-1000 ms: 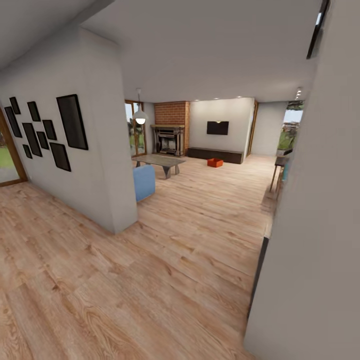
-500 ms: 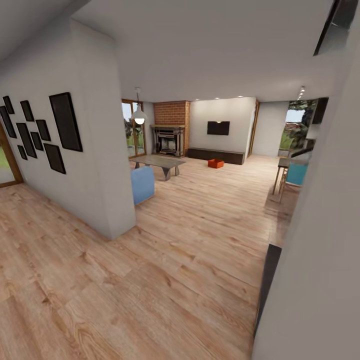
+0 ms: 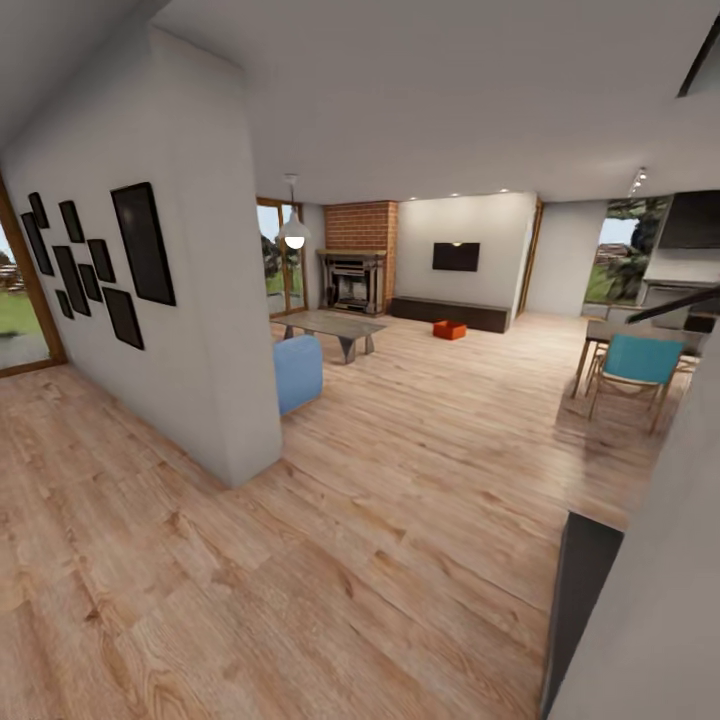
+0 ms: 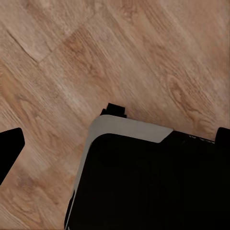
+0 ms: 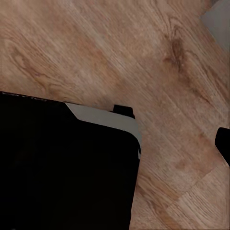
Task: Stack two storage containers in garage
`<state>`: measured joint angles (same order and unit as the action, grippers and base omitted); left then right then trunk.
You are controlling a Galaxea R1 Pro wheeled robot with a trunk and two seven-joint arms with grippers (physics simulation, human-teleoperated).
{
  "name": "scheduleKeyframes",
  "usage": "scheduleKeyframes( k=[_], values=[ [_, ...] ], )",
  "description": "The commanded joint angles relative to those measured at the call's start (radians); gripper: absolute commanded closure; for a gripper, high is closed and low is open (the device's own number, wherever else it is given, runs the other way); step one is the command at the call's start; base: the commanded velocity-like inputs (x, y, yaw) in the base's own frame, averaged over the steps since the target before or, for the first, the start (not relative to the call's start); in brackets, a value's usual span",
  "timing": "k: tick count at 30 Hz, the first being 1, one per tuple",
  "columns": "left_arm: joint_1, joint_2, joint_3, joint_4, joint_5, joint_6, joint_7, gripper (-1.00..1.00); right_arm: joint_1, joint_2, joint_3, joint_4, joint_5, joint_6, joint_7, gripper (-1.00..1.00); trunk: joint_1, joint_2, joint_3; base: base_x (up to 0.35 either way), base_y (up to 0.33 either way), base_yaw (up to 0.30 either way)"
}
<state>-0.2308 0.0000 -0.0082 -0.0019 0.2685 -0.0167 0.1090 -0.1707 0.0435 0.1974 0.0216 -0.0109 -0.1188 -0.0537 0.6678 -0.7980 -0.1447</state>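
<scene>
1. Head view is showing me the living room: an orange-red rectangular open bin [image 3: 449,329] is sitting on the light wood plank floor [image 3: 400,480], just before the long dark low bench [image 3: 450,314].
2. I am judging the approach needs steering between the white wall corner [image 3: 240,400] and the teal chair [image 3: 632,367].
3. Wrist views are not letting me tell how either hand stands.

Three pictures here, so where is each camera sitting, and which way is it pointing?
Head view: on the robot's head, facing across the wood floor toward the fireplace, TV and an orange container.
Left wrist view: on the left arm, facing down at the robot's dark base.
Right wrist view: the same from the right arm.
Shared: the plank floor.
</scene>
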Motion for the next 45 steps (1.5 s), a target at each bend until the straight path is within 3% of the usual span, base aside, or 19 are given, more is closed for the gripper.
scheduleKeyframes(
  k=[1, 10, 35, 45],
  values=[
    [-0.001, 0.0, -0.001, 0.0, 0.005, -0.002, 0.002, -1.0, -0.001, 0.001, 0.007, 0.003, -0.001, -0.005, -0.005, -1.0, 0.001, -0.001, -0.001, 0.323, 0.0, 0.271],
    [-0.001, 0.001, -0.002, 0.0, 0.003, 0.001, 0.001, -1.0, -0.001, -0.002, 0.008, 0.006, 0.0, -0.004, -0.012, -1.0, 0.001, -0.001, -0.001, 0.323, 0.0, 0.191],
    [-0.001, 0.002, -0.001, 0.0, 0.007, 0.002, 0.001, -1.0, -0.001, -0.002, 0.002, 0.005, -0.009, -0.006, -0.015, -1.0, 0.001, -0.001, -0.001, 0.323, 0.001, 0.002],
    [-0.001, 0.001, -0.001, 0.0, 0.008, -0.002, 0.002, -1.0, -0.001, -0.001, 0.01, 0.004, 0.006, -0.006, -0.006, -1.0, 0.001, -0.001, -0.001, 0.323, 0.07, -0.013]
  ],
)
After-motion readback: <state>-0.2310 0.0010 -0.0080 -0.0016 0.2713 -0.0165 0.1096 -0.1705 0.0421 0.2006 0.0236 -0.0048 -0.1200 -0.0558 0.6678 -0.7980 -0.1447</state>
